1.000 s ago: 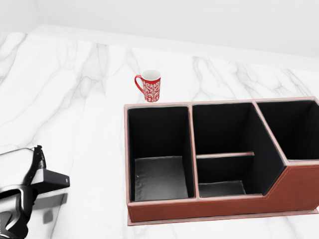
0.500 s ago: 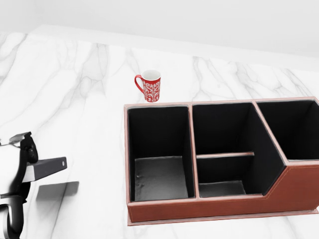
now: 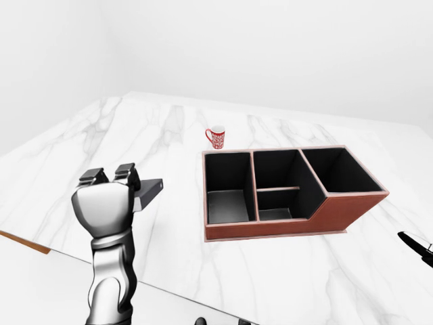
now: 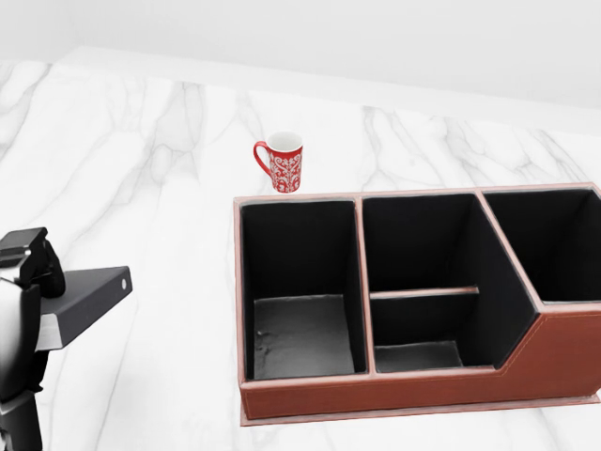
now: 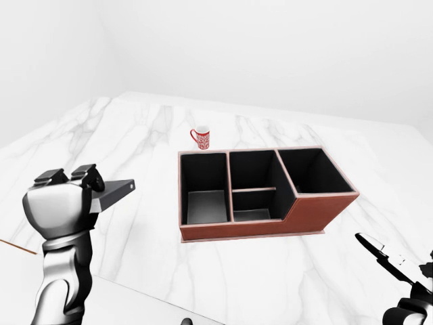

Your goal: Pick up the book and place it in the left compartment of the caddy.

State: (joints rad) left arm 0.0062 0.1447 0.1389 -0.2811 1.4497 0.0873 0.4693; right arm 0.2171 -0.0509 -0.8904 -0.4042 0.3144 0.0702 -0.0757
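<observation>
In the left-eye view I see my left hand (image 3: 108,203) at 8 o'clock, raised off the marble table (image 3: 162,135), its fingers (image 3: 126,173) clamped over the near end of the book (image 3: 150,191), which juts flat toward 3 o'clock, clear of the surface. The caddy (image 3: 318,218) sits right of centre with its left compartment (image 3: 229,196) holding nothing, and the red mug (image 3: 216,137) stands just past it at 12 o'clock. A dark tip of my right hand (image 3: 416,245) shows at the edge near 4 o'clock.

The head view crops my hand to the 8 o'clock edge, but shows the grey cover of the book and a small hole near its corner, plus the 2 stacked middle pockets.

The right-eye view alone shows more of my right hand, low at 4 o'clock; I cannot tell whether its fingers are spread or closed.

Against 0.5 s ago in the head view, the book has risen and levelled, and its shadow on the marble has gone from sight; caddy and mug have not shifted.
</observation>
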